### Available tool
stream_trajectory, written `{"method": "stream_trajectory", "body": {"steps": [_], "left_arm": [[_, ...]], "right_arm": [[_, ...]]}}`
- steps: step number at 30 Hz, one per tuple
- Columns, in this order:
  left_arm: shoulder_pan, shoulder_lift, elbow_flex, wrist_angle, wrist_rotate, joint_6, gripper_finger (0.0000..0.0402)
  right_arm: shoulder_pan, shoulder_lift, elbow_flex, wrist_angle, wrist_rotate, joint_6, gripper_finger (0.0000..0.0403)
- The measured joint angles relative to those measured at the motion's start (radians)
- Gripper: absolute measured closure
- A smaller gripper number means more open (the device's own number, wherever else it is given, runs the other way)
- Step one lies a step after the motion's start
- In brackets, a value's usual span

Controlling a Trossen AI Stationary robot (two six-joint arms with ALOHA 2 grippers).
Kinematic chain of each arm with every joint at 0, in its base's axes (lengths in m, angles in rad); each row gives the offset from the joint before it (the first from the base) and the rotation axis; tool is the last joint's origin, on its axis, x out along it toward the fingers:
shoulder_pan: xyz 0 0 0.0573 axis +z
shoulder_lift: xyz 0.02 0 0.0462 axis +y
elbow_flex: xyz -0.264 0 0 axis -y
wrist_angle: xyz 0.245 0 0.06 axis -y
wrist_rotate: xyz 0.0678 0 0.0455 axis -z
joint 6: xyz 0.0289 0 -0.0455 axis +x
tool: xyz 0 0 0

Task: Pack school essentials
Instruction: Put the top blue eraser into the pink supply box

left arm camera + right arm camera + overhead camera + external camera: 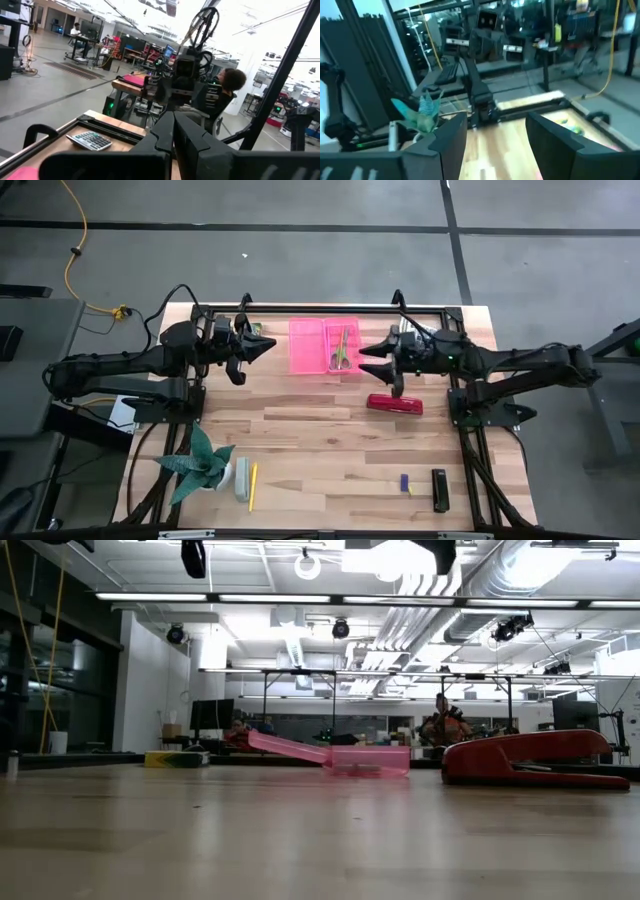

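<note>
One item, the green-handled scissors (341, 347), lay in the open pink plastic case (308, 345). Red stapler (394, 403), yellow pencil (253, 486) and small pieces remained on the counter (320, 440) (most unpacked). Left gripper (268, 348) jaws together, right gripper (366, 360) jaws apart, both empty.

No readable text in any view.
The calculator (90, 140) on the table's corner in the left wrist view shows rows of keys, but their markings are too small to read. The red stapler (394, 403), the pink case (325, 345) and the black piece (439, 489) show no label that can be made out. Screens and boards in the room behind the table are too blurred to read.
</note>
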Motion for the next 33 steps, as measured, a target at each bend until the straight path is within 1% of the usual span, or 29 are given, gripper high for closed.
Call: {"method": "stream_trajectory", "body": {"steps": [3,10,13,18,24,26,28,31,33], "left_arm": [[0.000,0.000,0.000,0.000,0.000,0.009,0.0401],[-0.024,0.000,0.000,-0.001,0.001,0.075,0.0401],[-0.042,0.000,0.000,-0.001,-0.004,0.103,0.0401],[-0.059,0.000,0.000,-0.011,-0.045,0.124,0.0401],[-0.062,0.000,0.000,-0.023,-0.043,0.158,0.0401],[-0.062,0.000,0.000,-0.025,-0.043,0.168,0.0401],[-0.062,0.000,0.000,-0.030,-0.042,0.174,0.0401],[-0.062,0.000,0.000,-0.034,-0.042,0.177,0.0401],[-0.062,0.000,0.000,-0.033,-0.046,0.166,0.0401]], "right_arm": [[0.008,-0.022,0.000,-0.006,0.017,-0.047,0.0208],[0.007,-0.007,0.000,-0.072,0.018,-0.069,0.0208],[0.007,-0.001,0.000,-0.094,0.019,-0.069,0.0208],[0.005,0.000,0.000,-0.102,0.033,-0.037,0.0208],[0.005,0.000,0.000,-0.105,0.041,-0.012,0.0208],[0.005,0.000,0.000,-0.107,0.065,0.023,0.0208],[0.005,0.000,0.000,-0.109,0.098,0.102,0.0208],[0.004,0.000,0.000,-0.114,0.160,0.277,0.0208],[-0.002,0.000,0.000,-0.141,0.226,0.429,0.0208]]}}
